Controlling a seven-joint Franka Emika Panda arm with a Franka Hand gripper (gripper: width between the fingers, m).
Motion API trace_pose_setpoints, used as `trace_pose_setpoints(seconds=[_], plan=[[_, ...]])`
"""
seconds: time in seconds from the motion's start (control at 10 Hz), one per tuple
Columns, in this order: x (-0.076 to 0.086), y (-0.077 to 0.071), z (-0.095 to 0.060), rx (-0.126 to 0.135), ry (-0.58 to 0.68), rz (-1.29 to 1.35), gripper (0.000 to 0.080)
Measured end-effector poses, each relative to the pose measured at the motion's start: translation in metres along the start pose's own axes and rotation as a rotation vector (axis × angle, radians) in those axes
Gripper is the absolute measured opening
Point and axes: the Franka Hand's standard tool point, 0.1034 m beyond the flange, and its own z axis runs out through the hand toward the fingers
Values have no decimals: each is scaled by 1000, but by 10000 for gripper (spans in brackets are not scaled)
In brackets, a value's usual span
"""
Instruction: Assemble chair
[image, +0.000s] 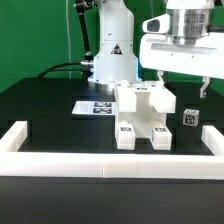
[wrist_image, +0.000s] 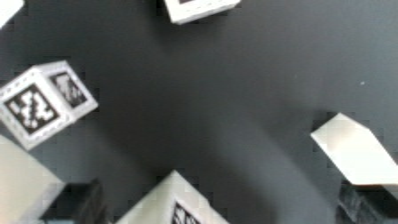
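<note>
Although chair (image: 143, 118) shows plainly | end effector (image: 187, 72) fingertips visible, fully open | wrist view blurred

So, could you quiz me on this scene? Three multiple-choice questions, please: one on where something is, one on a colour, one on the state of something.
1. Where does the marker board lie?
A. Flat on the table, to the exterior view's left of the chair parts
B. On top of the chair parts
C. Leaning upright against the robot

2. What colour is the table?
A. White
B. Black
C. Green

3. What is the state of the small tagged piece at the exterior view's right?
A. It is lifted in the air
B. It is stacked on the chair parts
C. It rests on the table, apart from the chair parts

Answers:
1 A: the board lies flat on the table beside the parts.
2 B: the surface is black, and only the backdrop is green.
3 C: a dark gap separates it from the larger group.
</note>
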Motion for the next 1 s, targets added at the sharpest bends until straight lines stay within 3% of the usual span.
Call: trace_pose_setpoints(seconds=[1.0], plan=[[18, 1, -3, 6, 15, -9, 649]])
